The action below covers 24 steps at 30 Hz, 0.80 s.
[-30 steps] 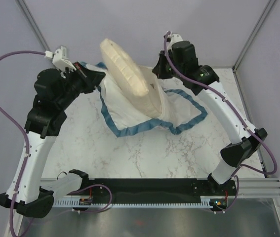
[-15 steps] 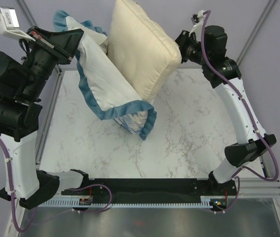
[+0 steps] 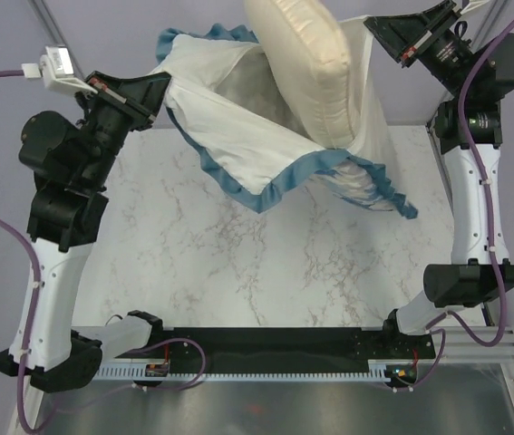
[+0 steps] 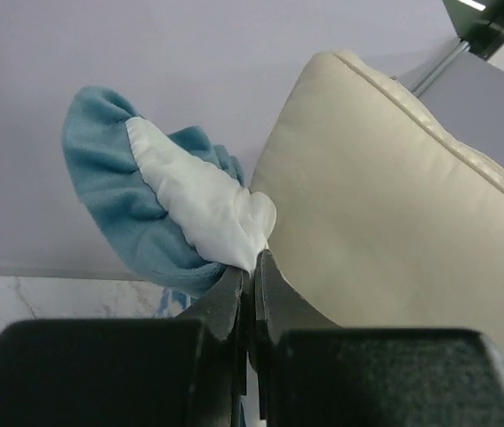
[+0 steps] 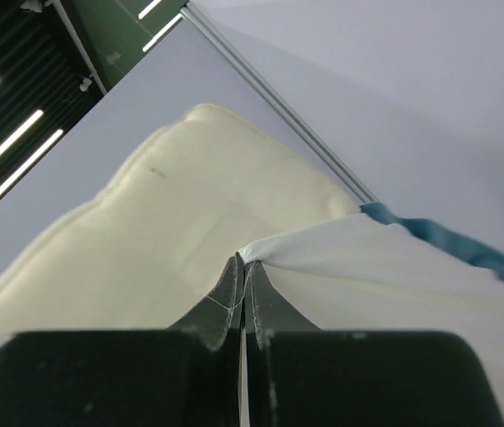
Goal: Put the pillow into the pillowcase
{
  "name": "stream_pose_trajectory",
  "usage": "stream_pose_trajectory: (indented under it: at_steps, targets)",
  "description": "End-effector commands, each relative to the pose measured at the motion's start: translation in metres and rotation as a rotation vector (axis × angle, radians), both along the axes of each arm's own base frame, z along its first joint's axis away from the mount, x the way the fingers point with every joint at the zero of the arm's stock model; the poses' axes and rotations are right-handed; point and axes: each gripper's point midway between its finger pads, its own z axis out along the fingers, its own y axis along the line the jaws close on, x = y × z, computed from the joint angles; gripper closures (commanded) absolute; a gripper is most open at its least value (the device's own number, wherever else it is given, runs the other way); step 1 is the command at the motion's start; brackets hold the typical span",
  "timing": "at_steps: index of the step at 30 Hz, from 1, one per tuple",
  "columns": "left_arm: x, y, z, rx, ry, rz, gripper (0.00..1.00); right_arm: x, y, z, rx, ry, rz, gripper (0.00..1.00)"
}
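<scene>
Pincers hold the mouth open: the left pincer (image 3: 166,84) is clamped shut on the blue-ruffled rim of the pillowcase (image 3: 238,136), and the right pincer (image 3: 374,27) is clamped on the white cloth at the opposite side. The pillow (image 3: 302,63) stands between them, long axis steeply upright. Its lower end is sunk in the case, its upper end pokes out, and it lies nearer the right pincer, high above the bench (image 3: 238,263). The coming move likely turns on the pillow sliding down along that axis.
</scene>
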Motion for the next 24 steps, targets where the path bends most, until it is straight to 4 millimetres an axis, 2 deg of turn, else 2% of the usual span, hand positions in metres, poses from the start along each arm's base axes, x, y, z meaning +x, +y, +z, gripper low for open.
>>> stream_pose_trajectory:
  at_steps: [1,2,3,4,5,6,8,10,13,15,16,17,18,19,20,22,23,24]
  targets:
    - [-0.008,0.008,0.046,-0.112,-0.141,0.007,0.98,-0.054,0.003,0.058,0.052,-0.215,0.016,1.0]
    - [-0.014,0.011,0.055,-0.107,-0.162,0.017,0.98,-0.046,0.005,0.046,0.007,-0.215,-0.018,1.0]
    - [-0.035,0.021,0.082,-0.1,-0.237,0.041,0.98,-0.035,0.013,0.021,-0.003,-0.138,-0.017,1.0]
    - [-0.041,0.029,0.093,-0.1,-0.255,0.073,0.98,-0.027,0.016,0.004,-0.032,-0.12,-0.026,1.0]
    - [-0.055,0.036,0.107,-0.102,-0.296,0.091,0.98,-0.013,0.02,-0.026,-0.051,-0.043,-0.02,1.0]
    - [-0.083,0.048,0.134,-0.108,-0.383,0.115,0.98,-0.012,0.029,-0.039,-0.066,-0.018,0.004,1.0]
    - [-0.103,0.06,0.153,-0.119,-0.447,0.15,0.98,-0.001,0.041,-0.073,-0.116,0.039,0.012,1.0]
    - [-0.129,0.076,0.17,-0.166,-0.52,0.191,0.98,0.0,0.054,-0.084,-0.138,0.058,0.027,1.0]
    - [-0.138,0.082,0.179,-0.177,-0.573,0.212,0.98,-0.004,0.057,-0.068,-0.148,0.024,0.037,1.0]
    - [-0.124,0.07,0.173,-0.162,-0.546,0.171,0.98,-0.007,0.041,-0.032,-0.155,-0.038,-0.006,1.0]
    - [-0.115,0.064,0.168,-0.158,-0.524,0.147,0.98,-0.023,0.032,0.001,-0.146,-0.1,-0.016,1.0]
    - [-0.105,0.055,0.16,-0.18,-0.485,0.1,0.98,-0.025,0.022,0.013,-0.134,-0.114,-0.03,1.0]
    - [-0.079,0.036,0.14,-0.152,-0.427,0.044,0.98,-0.014,-0.004,0.022,-0.095,-0.086,-0.069,1.0]
    - [-0.066,0.025,0.129,-0.146,-0.392,0.004,0.98,-0.034,-0.014,0.054,-0.082,-0.162,-0.081,1.0]
    - [-0.033,0.006,0.101,-0.145,-0.299,-0.045,0.98,-0.023,-0.035,0.058,-0.075,-0.17,-0.112,1.0]
    - [-0.011,-0.018,0.076,-0.138,-0.228,-0.128,0.98,-0.039,-0.048,0.083,0.012,-0.182,-0.068,1.0]
    - [0.004,-0.03,0.057,-0.125,-0.178,-0.152,0.98,-0.048,-0.053,0.095,0.036,-0.248,-0.048,1.0]
    - [0.012,-0.045,0.047,-0.115,-0.15,-0.182,0.98,-0.049,-0.065,0.099,0.055,-0.257,-0.058,1.0]
